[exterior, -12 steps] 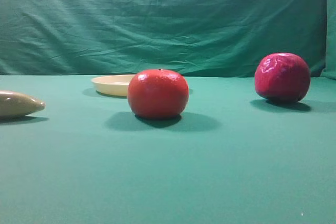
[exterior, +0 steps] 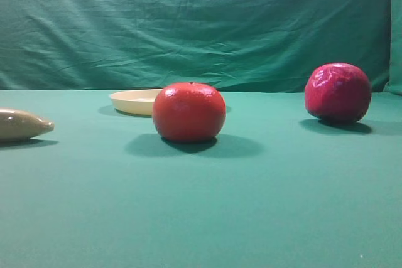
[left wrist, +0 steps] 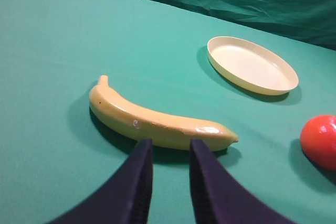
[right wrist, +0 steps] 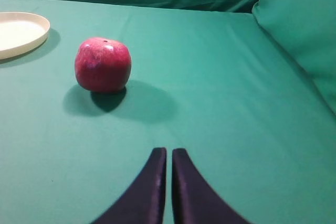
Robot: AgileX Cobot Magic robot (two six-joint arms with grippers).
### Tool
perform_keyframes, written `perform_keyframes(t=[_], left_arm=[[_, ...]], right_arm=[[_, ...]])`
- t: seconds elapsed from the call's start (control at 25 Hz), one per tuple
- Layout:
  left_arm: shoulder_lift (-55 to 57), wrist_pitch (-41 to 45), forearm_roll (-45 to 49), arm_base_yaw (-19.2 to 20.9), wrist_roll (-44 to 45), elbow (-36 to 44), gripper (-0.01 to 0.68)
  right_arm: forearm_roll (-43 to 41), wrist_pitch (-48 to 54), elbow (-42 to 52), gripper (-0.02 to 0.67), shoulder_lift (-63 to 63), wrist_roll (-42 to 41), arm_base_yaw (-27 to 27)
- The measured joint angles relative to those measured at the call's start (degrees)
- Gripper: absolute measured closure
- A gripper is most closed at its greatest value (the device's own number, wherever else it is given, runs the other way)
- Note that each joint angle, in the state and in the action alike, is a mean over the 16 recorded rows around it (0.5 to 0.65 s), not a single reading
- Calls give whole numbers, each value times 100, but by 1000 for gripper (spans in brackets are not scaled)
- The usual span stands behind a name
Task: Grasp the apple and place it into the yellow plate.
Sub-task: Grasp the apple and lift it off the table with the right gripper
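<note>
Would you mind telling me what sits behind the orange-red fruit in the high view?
The yellow plate lies behind the orange-red fruit, which hides the plate's right part. The left wrist view shows the plate empty. Behind it is the green backdrop cloth.

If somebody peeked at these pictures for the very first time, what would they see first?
Probably the orange-red round fruit sitting in the middle of the green table, big and bright. Next, the shiny dark red apple off to the right, standing alone with nothing touching it. After that, the yellow plate behind the orange-red fruit and the banana lying at the left.
</note>
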Motion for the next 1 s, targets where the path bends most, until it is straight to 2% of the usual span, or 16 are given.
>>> perform_keyframes(t=[0.36,0.68,1.0], left_arm=[[0,0,0,0,0,0,516],[0,0,0,0,0,0,516],[0,0,0,0,0,0,516]], right_arm=[[-159,-97,1,649,0,-97,0],[-194,-1030,-37,649,2,124,0],[-25,-1333,-732,649,462,405,0]])
